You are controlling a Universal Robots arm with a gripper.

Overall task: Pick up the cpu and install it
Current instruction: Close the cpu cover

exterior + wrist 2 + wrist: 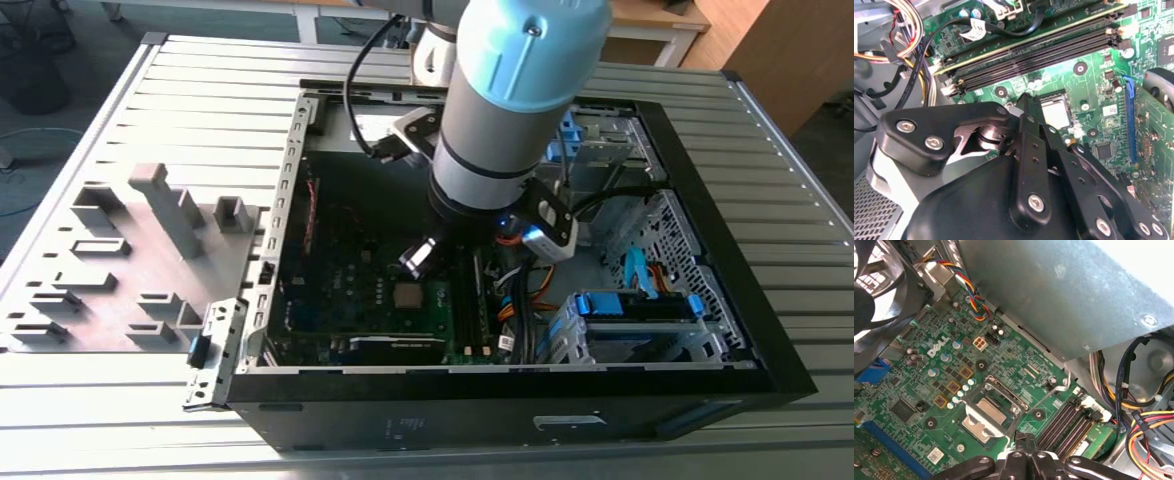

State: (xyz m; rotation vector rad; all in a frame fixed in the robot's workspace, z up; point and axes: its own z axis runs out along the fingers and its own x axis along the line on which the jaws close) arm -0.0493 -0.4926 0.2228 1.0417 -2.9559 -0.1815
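Observation:
The cpu [398, 293] is a small square with a silver-grey top, lying flat in its socket on the green motherboard [350, 275] inside the open computer case [694, 180]. In both wrist views the cpu [1056, 113] [991, 413] sits within the socket's metal frame. My gripper [1026, 102] [1024, 439] hangs just above the board, its black fingers shut together with nothing between them. Their tips are right beside the socket's edge, apart from the cpu. The arm [514, 110] reaches down into the middle of the case.
Dark memory slots [1039, 50] [1064, 426] run close beside the socket. Coloured cable bundles [1139, 415] and a blue drive cage [641, 305] crowd the exterior view's right. A grey fixture tray [120, 260] lies outside the case at the exterior view's left. A fan [874, 285] borders the board.

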